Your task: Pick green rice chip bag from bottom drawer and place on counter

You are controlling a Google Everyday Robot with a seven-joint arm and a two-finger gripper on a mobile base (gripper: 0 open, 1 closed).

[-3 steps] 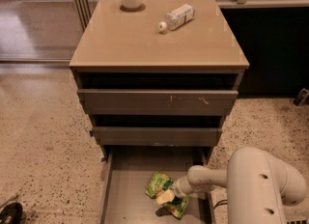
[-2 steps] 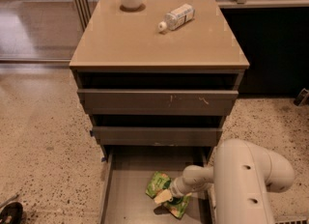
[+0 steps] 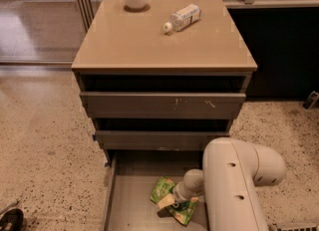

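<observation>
Lower centre of frame: the robot's bulky white arm [image 3: 234, 185] has swung in over the wide grey bottom drawer [image 3: 129, 200]. Its gripper [image 3: 172, 202] is down on the crinkly light-green rice chip bag [image 3: 162, 189], which has not shifted. It has not yet taken hold. The glossy tan counter [image 3: 149, 41] waits above.

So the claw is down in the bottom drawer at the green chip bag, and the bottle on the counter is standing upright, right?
No: the camera view shows the bottle lying on its side on the counter. The claw is indeed down in the bottom drawer at the green chip bag.
</observation>
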